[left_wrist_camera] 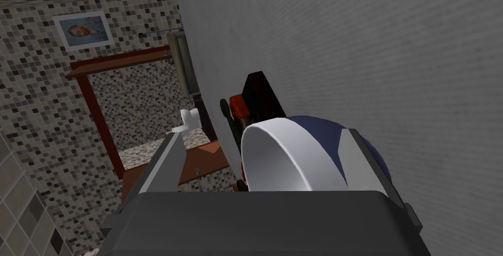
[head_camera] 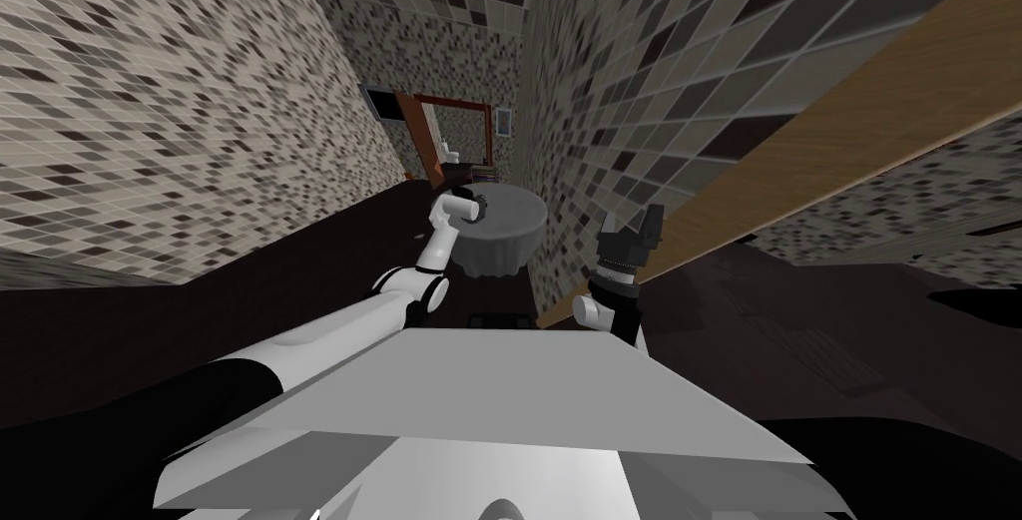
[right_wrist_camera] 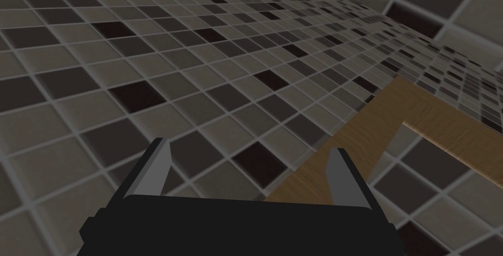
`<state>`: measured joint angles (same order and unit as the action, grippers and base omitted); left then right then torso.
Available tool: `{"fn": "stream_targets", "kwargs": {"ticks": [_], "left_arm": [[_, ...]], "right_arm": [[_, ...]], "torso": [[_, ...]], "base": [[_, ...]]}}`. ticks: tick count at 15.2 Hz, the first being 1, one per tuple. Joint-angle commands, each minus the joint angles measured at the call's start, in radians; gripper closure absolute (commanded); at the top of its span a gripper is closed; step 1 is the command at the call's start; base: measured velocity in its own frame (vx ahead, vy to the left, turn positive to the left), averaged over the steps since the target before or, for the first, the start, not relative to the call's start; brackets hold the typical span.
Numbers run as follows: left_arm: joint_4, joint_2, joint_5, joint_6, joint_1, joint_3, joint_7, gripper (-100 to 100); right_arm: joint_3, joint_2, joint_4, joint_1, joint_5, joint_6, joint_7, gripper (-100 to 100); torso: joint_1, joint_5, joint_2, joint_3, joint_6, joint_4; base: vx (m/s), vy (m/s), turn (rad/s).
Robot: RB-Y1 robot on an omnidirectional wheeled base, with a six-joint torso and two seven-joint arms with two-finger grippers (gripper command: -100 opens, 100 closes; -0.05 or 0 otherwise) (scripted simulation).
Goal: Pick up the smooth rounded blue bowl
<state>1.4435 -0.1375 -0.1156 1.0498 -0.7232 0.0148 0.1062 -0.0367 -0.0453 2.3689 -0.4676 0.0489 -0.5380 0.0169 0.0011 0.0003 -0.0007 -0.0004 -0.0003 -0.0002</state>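
1. Head view: the left arm reaches forward to a round grey table (head_camera: pixel 514 240) that stands close against the tiled wall (head_camera: pixel 619 95). The left gripper (head_camera: pixel 477 208) hangs over the table's near left part. The blue bowl is too small to make out here. The right gripper (head_camera: pixel 631 235) is raised, off to the right and well apart from the table.

2. Left wrist view: the left gripper (left_wrist_camera: pixel 265 132) is open, with its fingers (left_wrist_camera: pixel 164 164) spread wide. The blue bowl (left_wrist_camera: pixel 321 132) sits on the grey table (left_wrist_camera: pixel 368 46), right in front of the gripper's dark body. It is white inside and dark blue outside, and smooth and rounded. Its white rim lies between the two fingers. One finger lies across the blue outer wall, though I cannot tell whether it touches it. The other finger stands well clear of the rim, so the bowl is not clamped. Just beyond the bowl, a red and black object (left_wrist_camera: pixel 258 96) rests on the same table. Farther off, a red-brown frame (left_wrist_camera: pixel 98 115) stands against the speckled tiles, with a small picture (left_wrist_camera: pixel 81 31) above it.

3. Right wrist view: the right gripper (right_wrist_camera: pixel 249 146) is open, with its two grey fingers (right_wrist_camera: pixel 156 167) spread about a third of the view apart.
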Motion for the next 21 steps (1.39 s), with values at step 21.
{"fn": "stream_targets", "kwargs": {"ticks": [21], "left_arm": [[-0.217,-0.003,0.000,0.440,-0.249,0.033,0.058,-100]], "right_arm": [[0.000,0.000,0.000,0.000,0.000,0.000,0.000,0]], "torso": [[0.000,0.000,-0.001,-0.001,0.000,0.000]], "base": [[0.019,0.019,0.004]]}}
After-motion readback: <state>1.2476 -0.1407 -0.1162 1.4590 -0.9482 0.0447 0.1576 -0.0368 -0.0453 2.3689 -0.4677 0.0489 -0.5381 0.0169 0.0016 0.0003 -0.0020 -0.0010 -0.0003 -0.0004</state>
